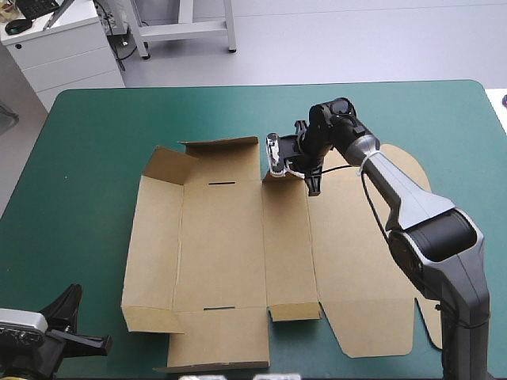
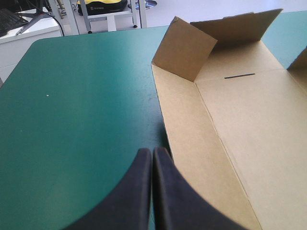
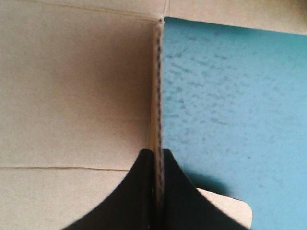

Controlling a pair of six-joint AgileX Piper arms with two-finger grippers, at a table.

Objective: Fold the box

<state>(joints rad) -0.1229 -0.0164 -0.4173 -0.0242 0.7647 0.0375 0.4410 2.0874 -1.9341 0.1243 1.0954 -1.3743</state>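
Nearest to us, at the near left corner of the surface (image 1: 87, 142), the left pincer (image 2: 152, 157) hangs over bare teal-green cover with its black fingers pressed together in one point, holding nothing, just beside the left side of the box (image 1: 222, 245). The box lies mostly flat across the middle of the surface, brown and open, with a narrow slot (image 1: 219, 307) near its near fold and another (image 1: 224, 184) near the far one. Its wide lid panel (image 1: 372, 269) with rounded corners lies flat on the right, under the right arm. Farther on, the far flap (image 1: 222, 150) and the left corner flap (image 1: 168, 165) stand raised. There the right pincer (image 3: 158, 158) is nearly closed on the edge of a small upright flap (image 3: 157, 96). Beyond the surface's far edge we see pale grey floor (image 1: 356, 39) and a white cabinet (image 1: 63, 55).
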